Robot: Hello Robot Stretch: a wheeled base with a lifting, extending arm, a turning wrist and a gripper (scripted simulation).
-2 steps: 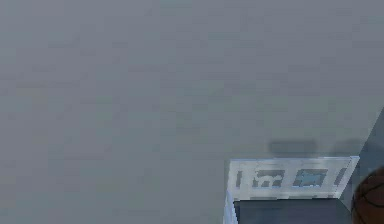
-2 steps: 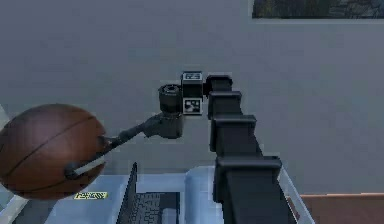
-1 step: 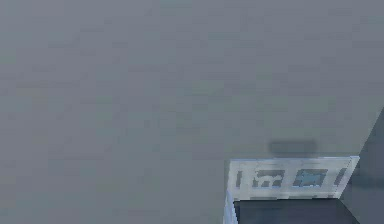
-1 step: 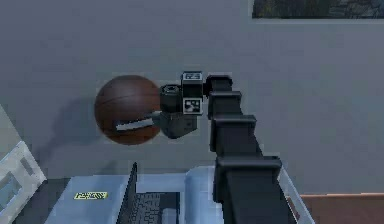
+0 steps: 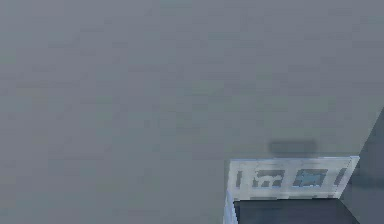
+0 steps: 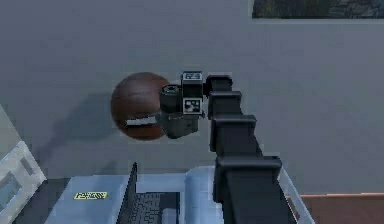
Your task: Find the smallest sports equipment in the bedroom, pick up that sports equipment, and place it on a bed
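In the arm side view a brown ball (image 6: 135, 100) with dark seams and a pale band hangs in front of the grey wall, clear of the surface below it. It sits at the far end of my gripper (image 6: 160, 108), so the gripper holds the ball. The dark arm (image 6: 235, 150) rises from the bottom edge to the two white marker squares (image 6: 192, 90) just right of the ball.
Below the ball an open laptop (image 6: 135, 205) and a small yellow item (image 6: 90, 195) lie on a pale bed. White furniture (image 6: 15, 170) stands at the left edge. A white-framed piece (image 5: 290, 180) shows low right in the forward view before a grey wall.
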